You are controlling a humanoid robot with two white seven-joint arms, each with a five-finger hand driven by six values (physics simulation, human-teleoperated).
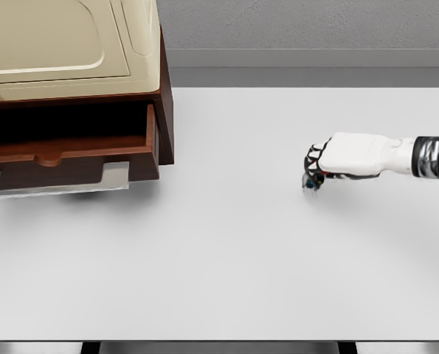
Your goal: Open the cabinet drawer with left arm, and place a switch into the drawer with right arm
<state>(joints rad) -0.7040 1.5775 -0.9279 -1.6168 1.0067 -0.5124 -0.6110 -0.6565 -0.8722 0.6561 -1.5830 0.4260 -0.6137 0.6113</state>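
White right robot hand [316, 175] pinches the small switch [310, 182] loosely at its fingertips; carrying it toward the open drawer [71, 151] could drop it.

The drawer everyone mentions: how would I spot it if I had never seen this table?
Start at the big white table and look to its far left corner, where a dark brown wooden cabinet with a cream top stands. The drawer is the reddish-brown tray pulled out of the cabinet's front, below the dark opening. Nothing else on the table is wooden; the only other thing is the white right hand far to the right.
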